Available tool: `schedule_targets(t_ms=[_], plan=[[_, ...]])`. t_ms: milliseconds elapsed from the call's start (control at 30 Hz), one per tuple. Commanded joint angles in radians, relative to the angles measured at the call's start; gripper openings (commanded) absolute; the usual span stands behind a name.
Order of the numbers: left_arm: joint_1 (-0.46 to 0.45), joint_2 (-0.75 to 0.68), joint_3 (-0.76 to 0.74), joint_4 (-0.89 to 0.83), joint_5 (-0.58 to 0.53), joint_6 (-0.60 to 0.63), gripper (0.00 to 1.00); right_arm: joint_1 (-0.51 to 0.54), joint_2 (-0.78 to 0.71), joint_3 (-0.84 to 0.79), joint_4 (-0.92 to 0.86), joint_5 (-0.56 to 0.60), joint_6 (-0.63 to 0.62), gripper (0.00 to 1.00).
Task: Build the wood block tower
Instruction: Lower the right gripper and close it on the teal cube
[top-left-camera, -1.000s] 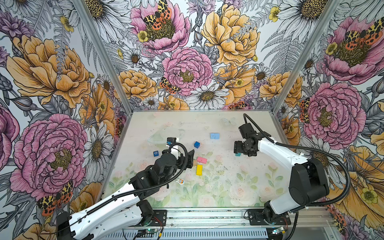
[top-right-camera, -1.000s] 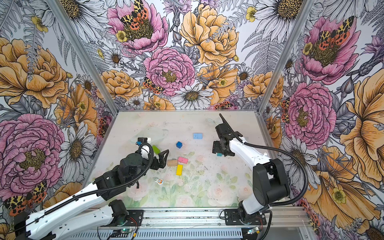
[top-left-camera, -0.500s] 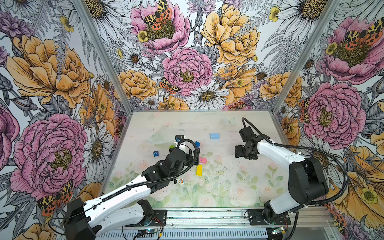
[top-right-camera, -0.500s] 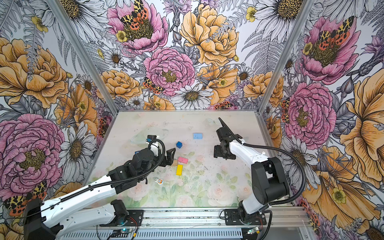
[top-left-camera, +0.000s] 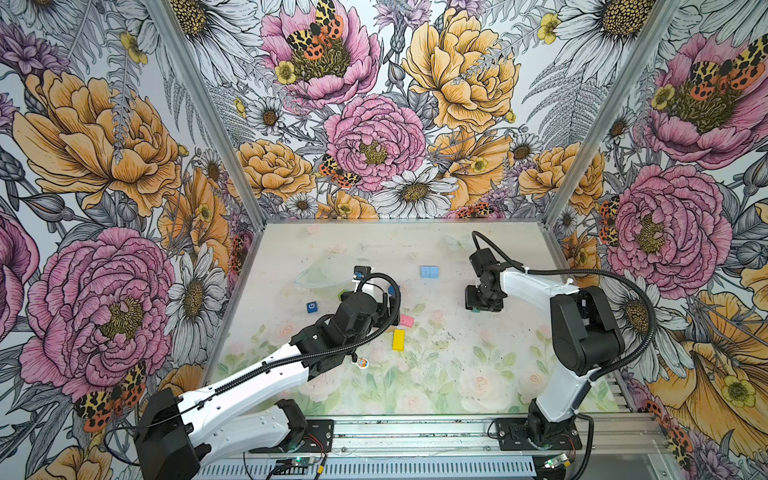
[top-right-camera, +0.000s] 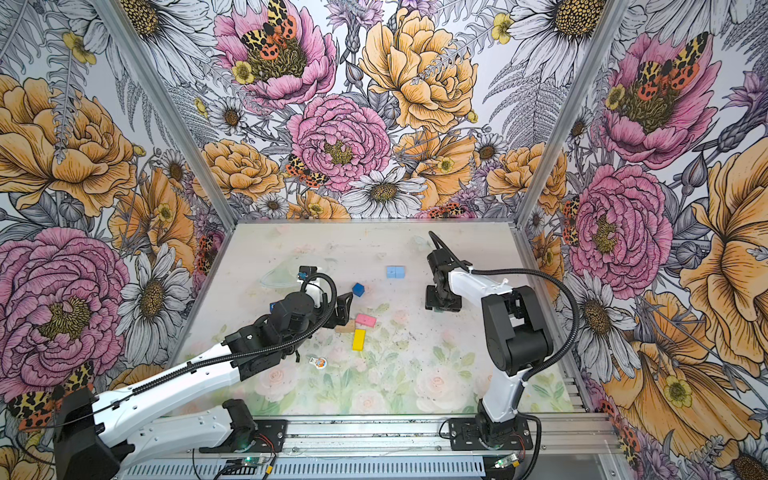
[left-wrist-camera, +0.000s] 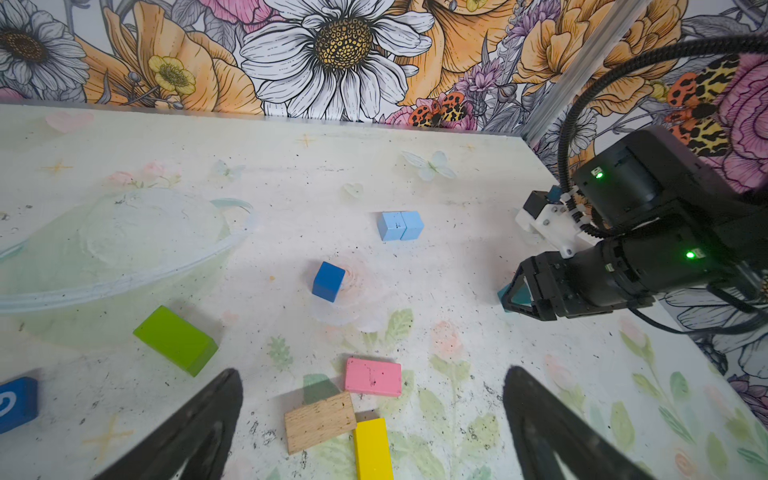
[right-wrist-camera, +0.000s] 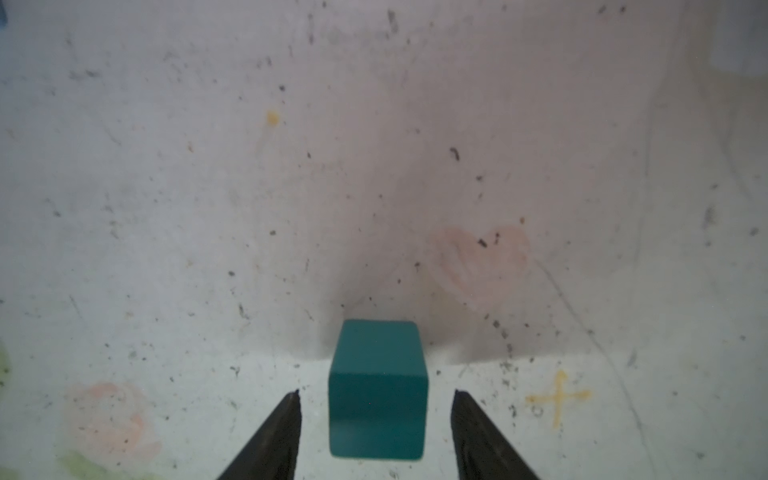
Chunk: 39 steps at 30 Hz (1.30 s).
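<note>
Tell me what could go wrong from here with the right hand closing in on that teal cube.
1. The right hand straddles the teal cube with a gap on each side; if one finger touches first, the cube could twist or slide instead of being gripped.
2. The left hand hangs wide open over the touching pink brick, bare-wood brick and yellow brick; coming down, it may nudge the neighbours.
</note>
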Motion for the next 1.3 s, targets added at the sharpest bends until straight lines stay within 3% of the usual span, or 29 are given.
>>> schedule_targets(t_ms=[0, 133, 300, 567, 1267], plan=[[0.024, 0.006, 0.030, 0.027, 0.039, 0.025, 0.99, -0.005, 0.032, 0.061, 0.024, -0.026, -0.009, 0.51], [0.045, 0.009, 0.032, 0.026, 0.049, 0.037, 0.99, 0.000, 0.063, 0.088, 0.023, -0.045, 0.007, 0.45], [0.074, 0.008, 0.023, 0.029, 0.073, 0.038, 0.99, 0.028, 0.085, 0.100, 0.021, -0.046, 0.029, 0.44], [0.099, -0.007, 0.014, 0.029, 0.098, 0.052, 0.99, 0.046, 0.055, 0.083, -0.002, -0.023, 0.045, 0.50], [0.112, -0.093, -0.038, 0.020, 0.139, 0.039, 0.99, 0.093, 0.043, 0.091, -0.043, 0.009, 0.072, 0.33]])
